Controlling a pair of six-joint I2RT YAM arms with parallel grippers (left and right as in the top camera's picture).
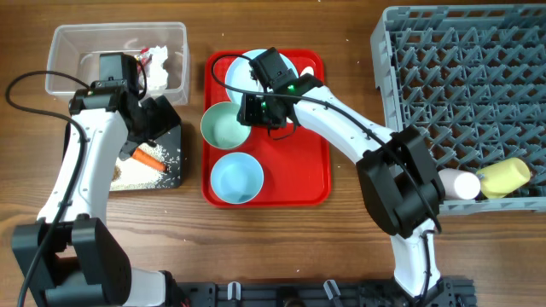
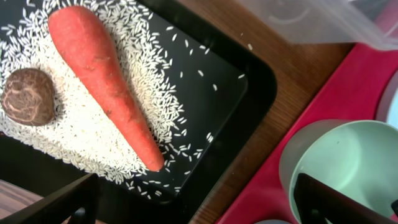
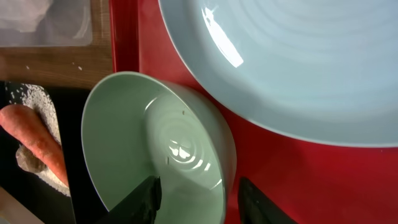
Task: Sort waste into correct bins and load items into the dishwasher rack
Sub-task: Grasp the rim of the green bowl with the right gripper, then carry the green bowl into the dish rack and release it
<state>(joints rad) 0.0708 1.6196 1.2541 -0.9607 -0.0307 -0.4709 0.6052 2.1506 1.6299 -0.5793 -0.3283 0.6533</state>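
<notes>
Straddling glossy pale-green bowl (image 3: 180,149) rim: right fingers (image 3: 140,199), grip unclear | left fingers (image 2: 56,202) wide apart, empty, over black tray (image 2: 249,93)

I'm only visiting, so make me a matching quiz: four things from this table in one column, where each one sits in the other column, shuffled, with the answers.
Things:
1. carrot
2. yellow cup
3. green bowl
4. white tissue

Places:
A. on the red tray
B. in the clear tub
C. in the black tray
D. in the grey rack

Pairs: 1-C, 2-D, 3-A, 4-B
</notes>
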